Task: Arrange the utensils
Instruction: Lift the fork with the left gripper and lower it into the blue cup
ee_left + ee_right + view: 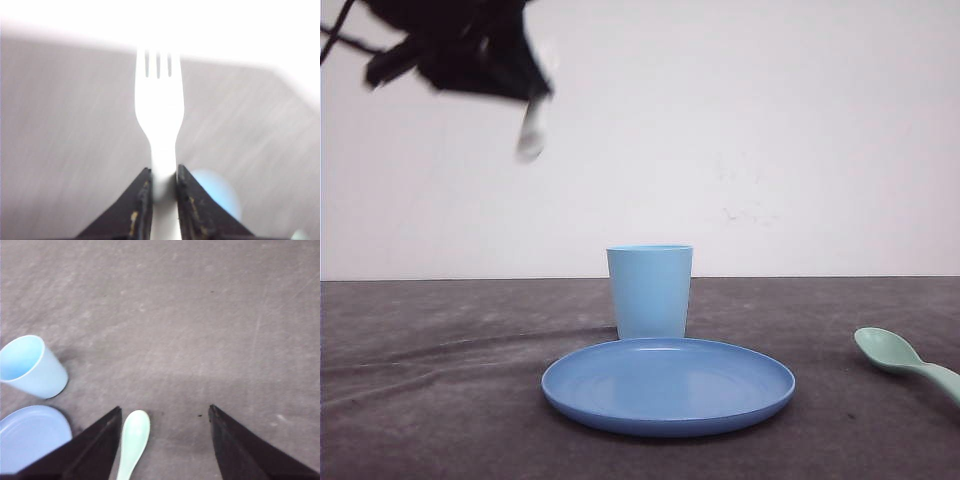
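a: so, biggest first: a dark grey table (430, 400) cloth runs edge to edge, and the round blue plate (668, 386) sits mid-table toward the front edge, with the light blue cup (650, 291) upright just behind it.

b: and the arms?

a: the left gripper (160, 187) is high above the table's left side, blurred in the front view. its jaws are pressed onto the handle of the white fork (159, 110), tines pointing away from the wrist. the right gripper (165, 412) hangs low over the right part of the table, jaws spread wide and holding nothing.

b: where's the other utensil?

a: the mint-green spoon (133, 440) lies flat near the right edge, bowl toward the plate; from the right wrist it sits just beside one finger, off to one side of the gap.

b: what could go wrong?

a: i'd say two things. the fork is pinched only at the narrow handle, so a quick swing could twist it or let it slip, and it might clip the cup's rim and tip the cup. and if the right gripper drops straight down, a finger may land on the spoon and push it off the edge.
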{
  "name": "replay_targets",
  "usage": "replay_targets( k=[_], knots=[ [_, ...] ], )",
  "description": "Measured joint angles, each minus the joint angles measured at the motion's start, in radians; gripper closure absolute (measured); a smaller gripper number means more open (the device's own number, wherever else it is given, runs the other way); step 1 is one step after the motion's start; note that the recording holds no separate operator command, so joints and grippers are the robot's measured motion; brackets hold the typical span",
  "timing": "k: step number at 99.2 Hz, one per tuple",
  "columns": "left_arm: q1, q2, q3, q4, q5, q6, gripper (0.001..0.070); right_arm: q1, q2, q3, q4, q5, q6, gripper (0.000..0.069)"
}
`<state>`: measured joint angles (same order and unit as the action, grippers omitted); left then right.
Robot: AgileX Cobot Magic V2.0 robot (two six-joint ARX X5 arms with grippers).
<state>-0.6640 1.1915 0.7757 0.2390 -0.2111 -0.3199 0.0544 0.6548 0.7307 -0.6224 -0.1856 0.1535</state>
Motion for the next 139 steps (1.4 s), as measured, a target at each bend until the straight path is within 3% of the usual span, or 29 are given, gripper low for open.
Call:
replay_targets(
  k=[22, 53, 91, 128, 139],
  knots=[
    [-0.029, 0.127, 0.003, 0.303, -0.001, 0.095, 0.0664, 0.000, 0.000, 0.000, 0.035, 0.027, 0.000, 0.0347],
    [-0.056, 0.372, 0.003, 0.576, 0.000, 0.118, 0.0664, 0.000, 0.000, 0.000, 0.051, 0.077, -0.001, 0.0347],
    [-0.077, 0.545, 0.003, 0.598, 0.000, 0.117, 0.0664, 0.000, 0.000, 0.000, 0.051, 0.107, -0.016, 0.0347],
    [-0.090, 0.575, 0.003, 0.589, 0.008, 0.117, 0.0662, 0.000, 0.000, 0.000, 0.032, 0.107, -0.019, 0.0347],
    [-0.093, 0.575, 0.003, 0.601, 0.008, 0.117, 0.0609, 0.000, 0.000, 0.000, 0.032, 0.107, -0.019, 0.0347]
  ],
)
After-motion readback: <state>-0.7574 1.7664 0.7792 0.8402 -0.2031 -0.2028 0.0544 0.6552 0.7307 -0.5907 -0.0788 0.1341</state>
